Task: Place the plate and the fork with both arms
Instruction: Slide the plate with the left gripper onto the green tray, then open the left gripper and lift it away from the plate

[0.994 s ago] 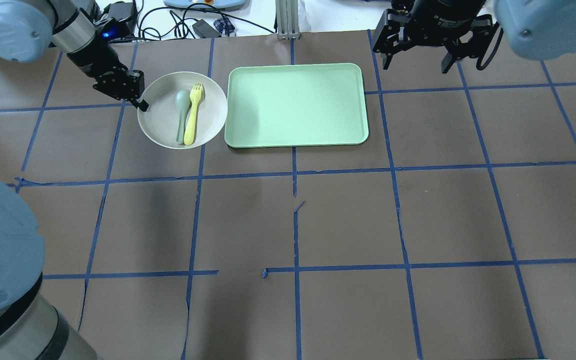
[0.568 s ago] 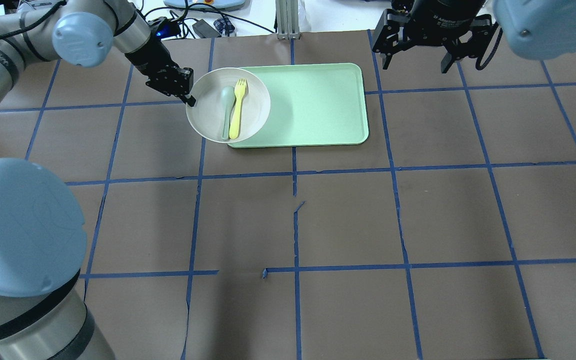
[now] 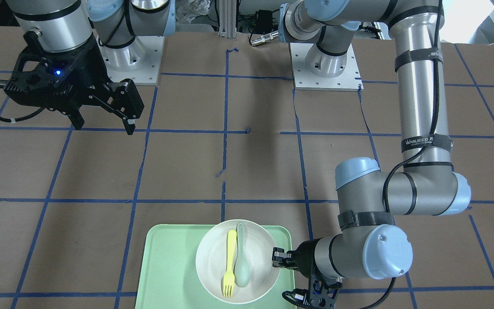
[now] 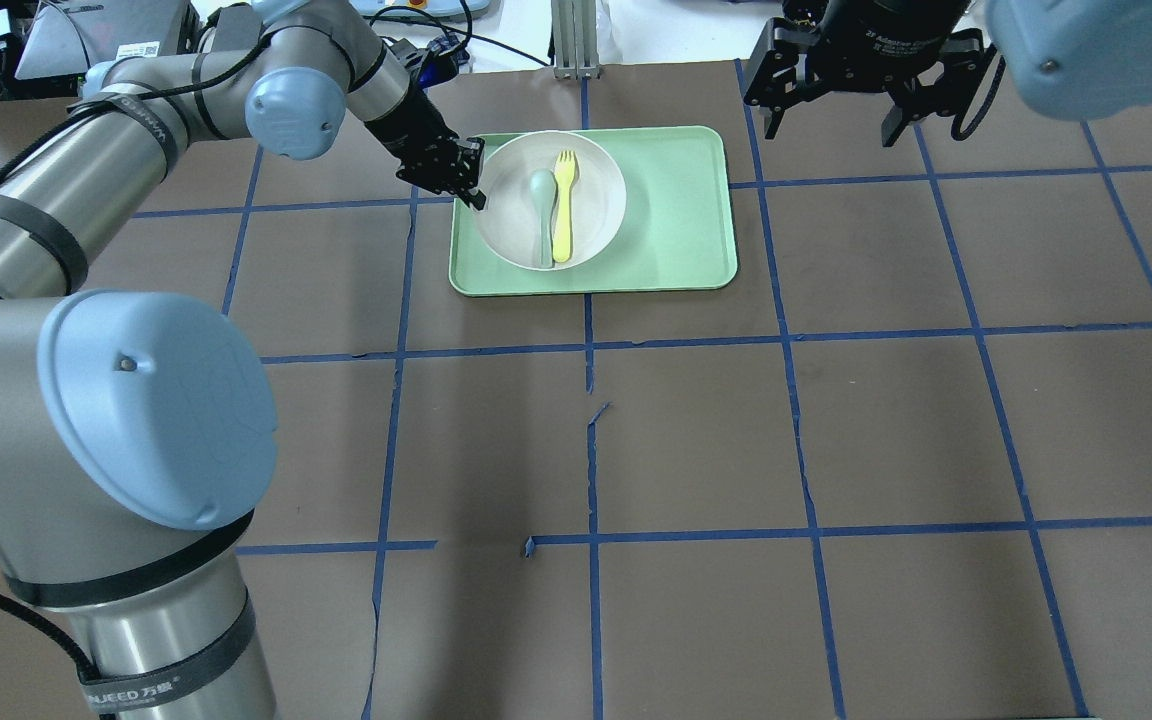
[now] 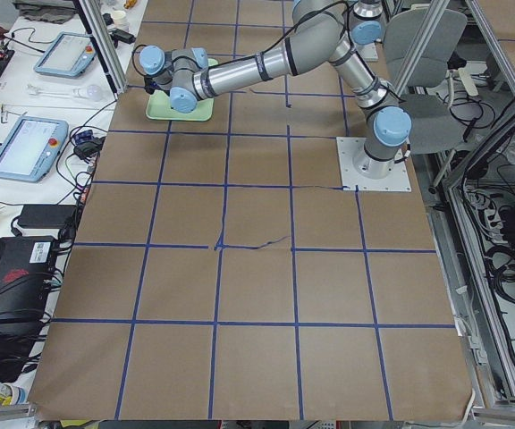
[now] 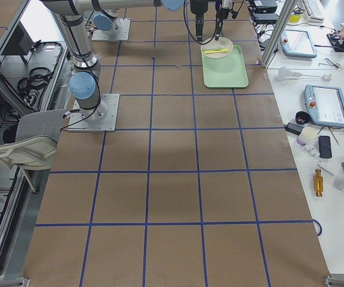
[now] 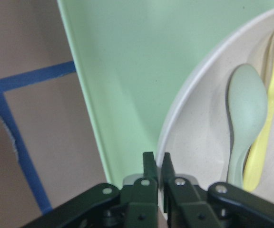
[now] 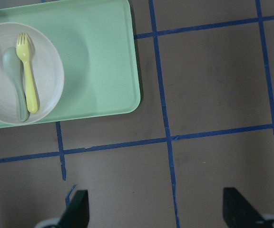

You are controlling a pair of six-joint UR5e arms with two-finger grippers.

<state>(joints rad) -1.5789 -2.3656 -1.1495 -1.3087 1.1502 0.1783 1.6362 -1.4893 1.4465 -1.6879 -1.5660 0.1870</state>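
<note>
So, plate (image 4: 601, 195): a second ago it was held in the air beside the tray's (image 4: 681, 210) left edge. Now it is over the tray's left half, inside the rim. I judge the carry nearly done, with setting down and letting go still to come.
Left hand (image 4: 478, 198): narrow, pinching the plate's rim on the side toward the tray's left edge.
Fork (image 4: 563, 210): rode along in the plate, touching the spoon (image 4: 542, 190), tines toward the tray's far edge.
Right hand (image 4: 831, 120): wide, holding nothing, beyond the tray's far right corner; it has not moved.
Tray: right half shows plain green, which I reckon is room for the fork.
Hard to tell: whether the plate rests on the tray or hovers just above it.
</note>
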